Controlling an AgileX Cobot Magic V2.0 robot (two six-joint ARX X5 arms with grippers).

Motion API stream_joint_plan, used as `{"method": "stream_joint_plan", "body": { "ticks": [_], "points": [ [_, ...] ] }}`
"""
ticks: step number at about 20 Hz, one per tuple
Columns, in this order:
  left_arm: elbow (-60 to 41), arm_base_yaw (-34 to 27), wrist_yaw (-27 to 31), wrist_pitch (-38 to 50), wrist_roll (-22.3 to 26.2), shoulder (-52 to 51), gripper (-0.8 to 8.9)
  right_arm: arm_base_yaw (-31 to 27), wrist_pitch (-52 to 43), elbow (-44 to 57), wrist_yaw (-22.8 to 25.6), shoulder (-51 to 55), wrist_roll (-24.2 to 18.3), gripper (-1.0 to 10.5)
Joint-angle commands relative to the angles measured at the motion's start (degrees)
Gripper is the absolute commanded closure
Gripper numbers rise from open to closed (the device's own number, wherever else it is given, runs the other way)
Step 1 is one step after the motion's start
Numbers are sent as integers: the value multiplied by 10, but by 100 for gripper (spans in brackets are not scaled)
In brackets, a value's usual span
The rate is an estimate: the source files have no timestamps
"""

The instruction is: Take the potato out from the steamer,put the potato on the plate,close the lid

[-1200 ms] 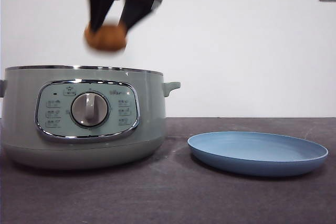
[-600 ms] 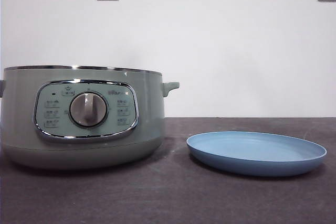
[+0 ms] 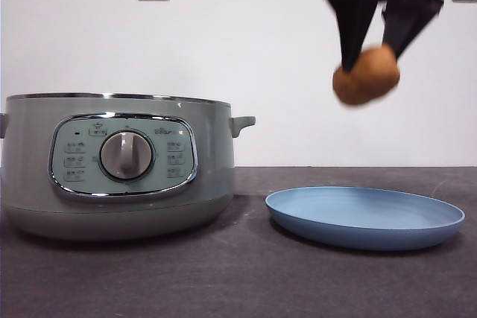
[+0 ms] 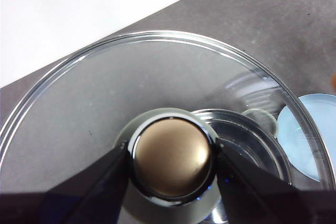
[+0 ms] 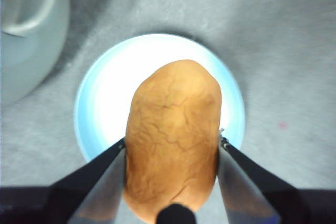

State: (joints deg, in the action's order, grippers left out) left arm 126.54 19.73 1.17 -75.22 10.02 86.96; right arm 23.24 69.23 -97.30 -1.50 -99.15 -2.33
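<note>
Since half a second ago, right gripper [image 3: 373, 61] has carried the potato [image 3: 366, 75], clamped between its jaws, from the steamer [image 3: 119, 165] to above the plate [image 3: 365, 217], at the steamer's 3 o'clock. Next: lower, release. Left gripper [image 4: 170, 156] grips the lid [image 4: 105, 93] knob.

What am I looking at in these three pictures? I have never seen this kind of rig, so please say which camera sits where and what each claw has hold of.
This is a robot with two arms at a table, each ending in a gripper of two black jaws. One picture comes from a low camera looking level across the table; the other two come from cameras on the arms' wrists, looking down past their own jaws.

On the dark table stand a sage-green steamer, with no lid on it, and a shallow blue plate beside it.

The right gripper is shut on the potato, holding it in the air above the plate. The left gripper is shut on the knob of the glass lid, out of the front camera's sight.
</note>
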Motion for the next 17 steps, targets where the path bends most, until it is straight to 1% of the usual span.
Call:
{"method": "stream_joint_plan", "body": {
  "ticks": [1, 2, 5, 8, 11, 15, 17],
  "points": [
    [7, 0, 0, 28, 6, -5, 822, 2, -66, 79, -2, -6, 4, 956],
    [7, 0, 0, 28, 6, -5, 822, 2, -96, 108, -7, -6, 4, 957],
    [7, 0, -2, 28, 6, -5, 822, 2, -183, 196, -44, -6, 6, 957],
    [7, 0, -2, 28, 6, -5, 822, 2, -241, 260, -45, -6, 6, 958],
    [7, 0, -2, 28, 6, -5, 822, 1, -272, 296, -44, -10, 6, 958],
    [7, 0, -2, 27, 6, -5, 822, 1, -274, 299, -45, -30, 6, 953],
    [7, 0, -2, 27, 6, -5, 822, 1, -275, 299, -44, -30, 14, 932]
  ]
}}
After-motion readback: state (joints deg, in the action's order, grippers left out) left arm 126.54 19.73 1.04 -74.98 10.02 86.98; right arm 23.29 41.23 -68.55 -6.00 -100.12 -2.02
